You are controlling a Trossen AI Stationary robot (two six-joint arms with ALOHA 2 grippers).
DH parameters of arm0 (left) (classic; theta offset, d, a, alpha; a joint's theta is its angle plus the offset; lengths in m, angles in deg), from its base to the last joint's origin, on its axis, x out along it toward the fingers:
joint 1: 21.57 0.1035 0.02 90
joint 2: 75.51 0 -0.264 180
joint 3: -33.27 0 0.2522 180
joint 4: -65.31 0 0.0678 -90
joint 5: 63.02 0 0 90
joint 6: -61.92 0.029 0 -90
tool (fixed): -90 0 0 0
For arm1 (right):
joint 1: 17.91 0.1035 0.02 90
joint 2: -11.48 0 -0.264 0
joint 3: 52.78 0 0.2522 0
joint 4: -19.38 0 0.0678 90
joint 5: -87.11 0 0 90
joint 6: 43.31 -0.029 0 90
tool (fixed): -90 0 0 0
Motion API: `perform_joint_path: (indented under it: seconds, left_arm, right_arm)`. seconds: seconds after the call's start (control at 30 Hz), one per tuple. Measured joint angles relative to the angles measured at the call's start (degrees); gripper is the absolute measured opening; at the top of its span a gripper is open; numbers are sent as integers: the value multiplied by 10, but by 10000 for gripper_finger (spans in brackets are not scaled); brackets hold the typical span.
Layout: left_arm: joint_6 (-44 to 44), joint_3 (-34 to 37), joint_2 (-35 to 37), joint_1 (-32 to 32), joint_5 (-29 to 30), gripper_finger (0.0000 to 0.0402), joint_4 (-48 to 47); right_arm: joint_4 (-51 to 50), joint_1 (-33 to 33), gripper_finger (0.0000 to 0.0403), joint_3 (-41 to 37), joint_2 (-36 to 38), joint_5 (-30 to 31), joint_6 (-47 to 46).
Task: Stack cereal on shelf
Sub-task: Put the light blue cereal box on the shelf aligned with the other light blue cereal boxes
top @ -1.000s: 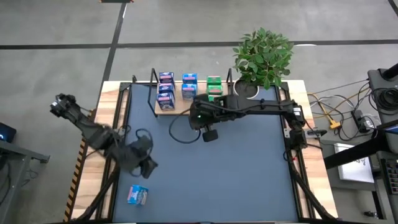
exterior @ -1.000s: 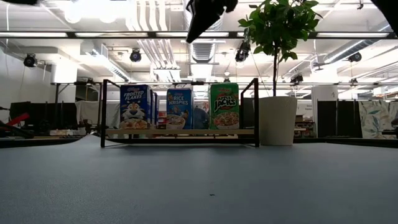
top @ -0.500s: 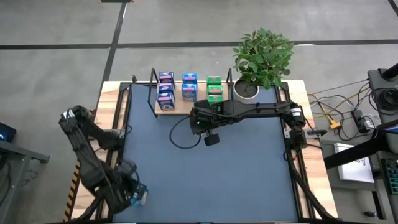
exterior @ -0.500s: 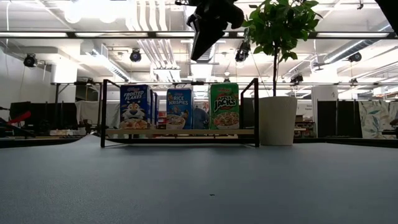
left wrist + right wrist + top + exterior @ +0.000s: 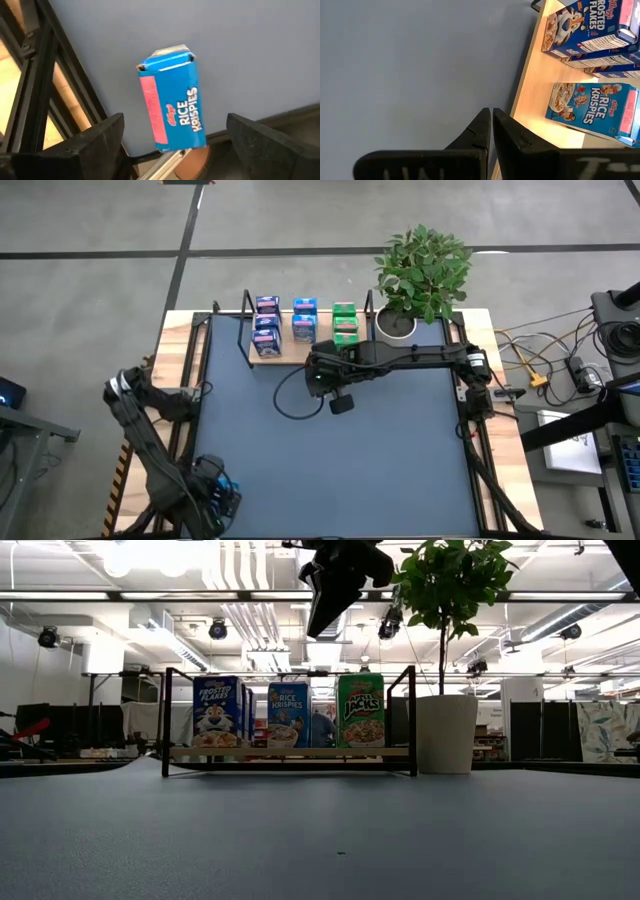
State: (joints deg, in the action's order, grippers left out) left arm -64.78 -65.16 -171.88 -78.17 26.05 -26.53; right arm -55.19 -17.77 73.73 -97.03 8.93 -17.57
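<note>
Blue cereal box (image 5: 172, 102) lies flat on desk (image 5: 400, 460), lower left of high frame, directly between spread fingers of left claw (image 5: 172, 150). Long axis runs away from claw. Nothing gripped. Right claw (image 5: 491, 127) pinched together, empty, hanging near shelf (image 5: 262, 357), upper centre; far from box.

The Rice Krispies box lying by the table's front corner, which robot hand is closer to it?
The left. The left gripper hangs right over the lying Rice Krispies box, fingers open on either side of it. The right gripper is shut, far off near the shelf.
</note>
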Motion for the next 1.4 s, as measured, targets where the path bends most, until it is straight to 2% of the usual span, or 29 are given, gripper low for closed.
perform_joint_path:
  seconds: [0.37, 0.8, 1.07, 1.23, 1.4]
  left_arm:
    - [-16, 0, -40, 0, -16, 294, -1]
    - [-13, 0, -46, 0, -17, 188, 12]
    - [19, 1, -45, 4, -15, 143, 11]
    - [65, -4, -42, 17, 17, 133, 6]
    - [147, -34, -42, 37, 110, 132, -17]
  right_arm:
    - [3, 0, 11, -41, 0, -3, 13]
    - [11, 0, 11, -78, 0, -2, -5]
    - [9, 0, 11, -79, 1, -2, -12]
    - [5, 0, 11, -79, 1, -2, -18]
    - [-9, 0, 11, -79, 1, -2, -25]
